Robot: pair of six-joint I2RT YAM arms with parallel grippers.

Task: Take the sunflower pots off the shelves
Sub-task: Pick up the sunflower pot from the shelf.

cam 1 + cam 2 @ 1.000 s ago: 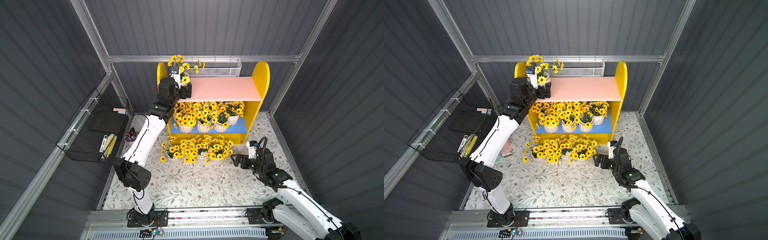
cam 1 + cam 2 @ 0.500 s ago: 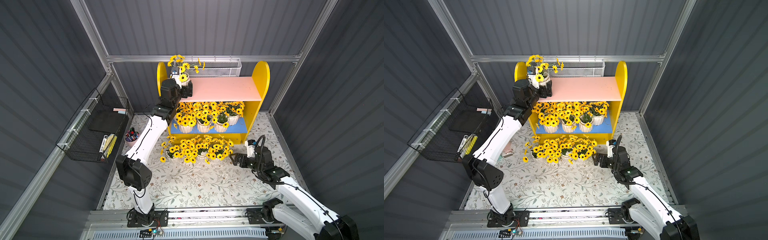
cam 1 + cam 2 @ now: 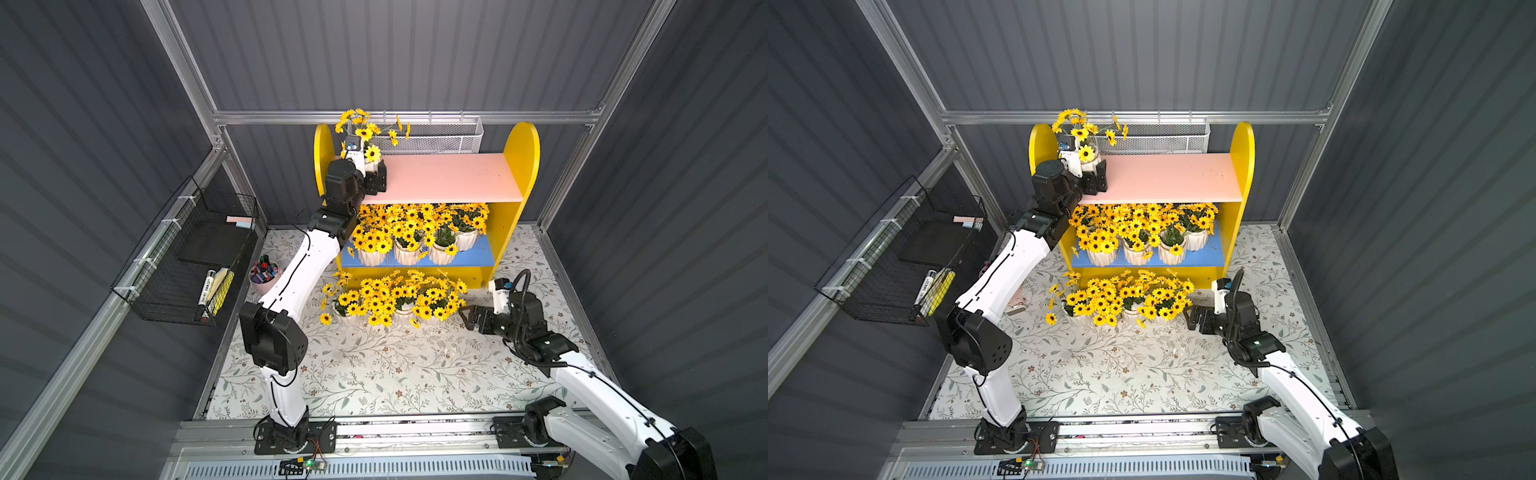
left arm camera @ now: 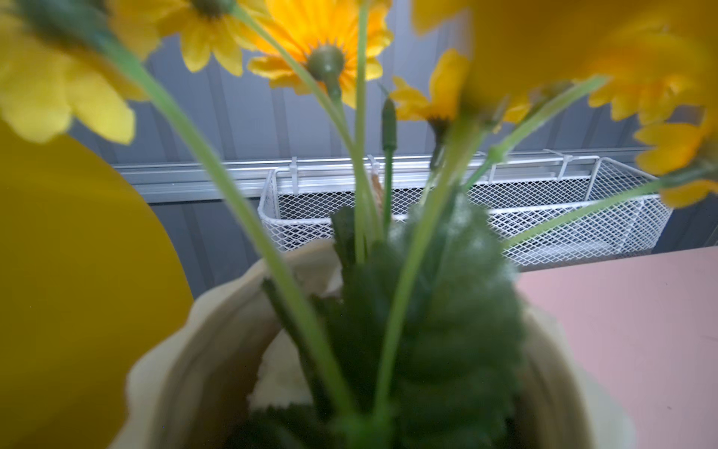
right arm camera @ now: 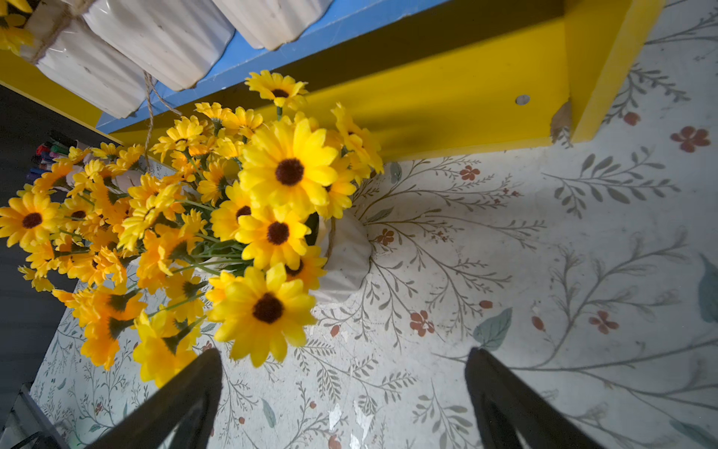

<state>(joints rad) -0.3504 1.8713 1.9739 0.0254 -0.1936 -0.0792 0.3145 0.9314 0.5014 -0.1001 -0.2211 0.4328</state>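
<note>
Robot lab test cell dressed as a home corner. Grey ribbed wall panels behind & beside the shelves, held in bare alu frame bars. Two white robot arms are bolted to a metal rail in front of the shelves, w/ loose wiring & a small lit circuit board there. Floral mat under the shelves, white mesh basket behind them, black wire rack on the wall at their left-arm side.

The left arm has stretched out straighter, its elbow lifted and swung inward, easing the left tool nearer the small white ribbed sunflower pot on the pale pink upper board. The right arm's elbow has pulled in, nudging the right tool slightly forward.
</note>
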